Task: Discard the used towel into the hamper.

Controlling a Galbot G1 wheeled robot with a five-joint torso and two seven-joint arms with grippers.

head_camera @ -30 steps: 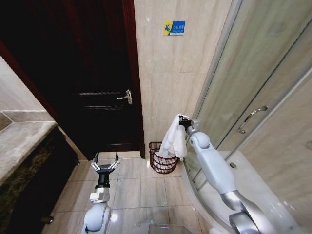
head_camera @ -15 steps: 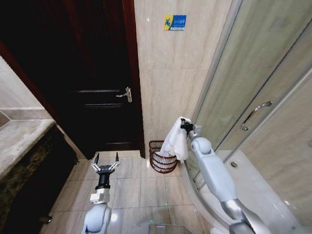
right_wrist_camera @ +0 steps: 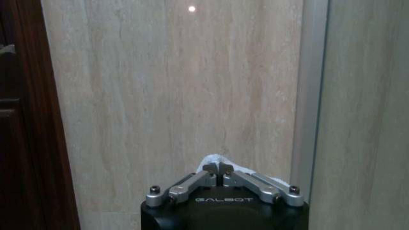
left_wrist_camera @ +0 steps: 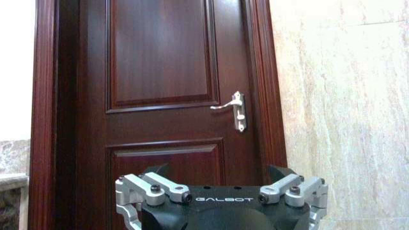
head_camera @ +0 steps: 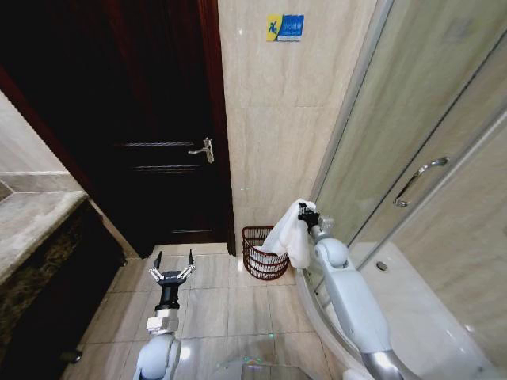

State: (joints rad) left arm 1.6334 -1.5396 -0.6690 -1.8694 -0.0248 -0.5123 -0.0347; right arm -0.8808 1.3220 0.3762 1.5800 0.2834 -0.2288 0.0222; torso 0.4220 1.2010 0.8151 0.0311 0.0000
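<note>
1. Hidden or cut off: the hamper [head_camera: 264,254] is partly covered on its right side by the hanging towel [head_camera: 290,234]; whether anything else lies inside it cannot be made out. The right arm's lower part runs off the bottom edge of the head view.
2. In the right wrist view the towel [right_wrist_camera: 221,163] shows as a small white fold pinched at the fingertips [right_wrist_camera: 210,168]; the rest of it hangs out of sight below the gripper body.
3. Right gripper [head_camera: 303,212]: clenched on the towel's top, fingers closed together on the cloth. It is raised in front of the tiled wall [head_camera: 277,134], beside the glass shower door [head_camera: 412,158].
4. The towel hangs from that gripper, its left part reaching inside the hamper's rim and the rest over the right side; contact with the rim cannot be told.
5. The hamper stands on the floor tiles [head_camera: 230,305] against the wall, between the dark wooden door [head_camera: 150,127] and the shower enclosure.
6. Left gripper [head_camera: 173,263]: well above the floor, fingers spread, holding nothing, pointed toward the door [left_wrist_camera: 166,86].
7. Counts: one towel, one hamper, two grippers, one door handle [left_wrist_camera: 234,108], one blue wall sign [head_camera: 284,27].
</note>
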